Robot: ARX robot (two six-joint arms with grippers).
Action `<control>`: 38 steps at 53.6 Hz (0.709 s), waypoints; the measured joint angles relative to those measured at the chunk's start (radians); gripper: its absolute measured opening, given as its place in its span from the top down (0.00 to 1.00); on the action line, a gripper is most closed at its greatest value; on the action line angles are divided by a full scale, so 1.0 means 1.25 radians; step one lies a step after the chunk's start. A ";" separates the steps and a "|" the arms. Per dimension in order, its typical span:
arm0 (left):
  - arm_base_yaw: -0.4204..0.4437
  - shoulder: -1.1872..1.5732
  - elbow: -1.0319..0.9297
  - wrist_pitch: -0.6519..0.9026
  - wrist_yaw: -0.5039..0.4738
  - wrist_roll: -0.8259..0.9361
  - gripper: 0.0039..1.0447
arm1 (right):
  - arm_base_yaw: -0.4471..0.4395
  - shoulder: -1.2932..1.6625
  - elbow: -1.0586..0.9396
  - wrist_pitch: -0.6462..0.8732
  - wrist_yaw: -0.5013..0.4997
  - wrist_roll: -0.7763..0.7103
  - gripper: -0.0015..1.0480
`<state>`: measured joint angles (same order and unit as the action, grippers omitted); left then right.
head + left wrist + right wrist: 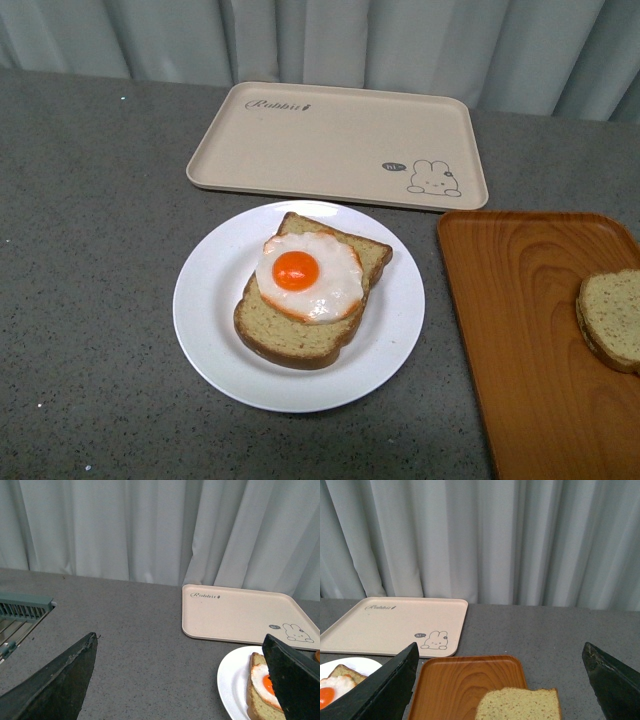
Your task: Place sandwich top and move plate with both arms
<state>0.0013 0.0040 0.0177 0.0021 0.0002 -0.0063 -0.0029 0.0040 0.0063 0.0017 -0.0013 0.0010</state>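
Note:
The round white plate [205,300] sits mid-table and carries a bread slice topped with a fried egg [306,276]. The sandwich top [612,318], a tan speckled slice, lies on the orange wood-grain tray [520,330] at the right. Neither arm shows in the front view. In the left wrist view my left gripper [182,672] stands open over bare table, with the plate [231,680] beside its one finger. My right gripper [500,680] is open too, and the sandwich top [519,704] lies between its spread fingers, untouched, on the orange tray [462,680].
A beige rabbit-print tray [335,140] lies behind the plate. Grey curtains close off the far edge of the grey table. In the left wrist view a grey-green slotted rack [22,610] sits at one side.

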 joint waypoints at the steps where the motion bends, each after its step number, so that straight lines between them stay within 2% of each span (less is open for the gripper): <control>1: 0.000 0.000 0.000 0.000 0.000 0.000 0.06 | 0.000 0.000 0.000 0.000 0.000 0.000 0.09; 38: 0.000 0.000 0.000 0.000 0.000 0.000 0.06 | 0.000 0.000 0.000 0.000 0.000 0.000 0.09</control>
<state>0.0013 0.0040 0.0177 0.0021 0.0002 -0.0063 -0.0029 0.0040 0.0063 0.0017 -0.0013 0.0010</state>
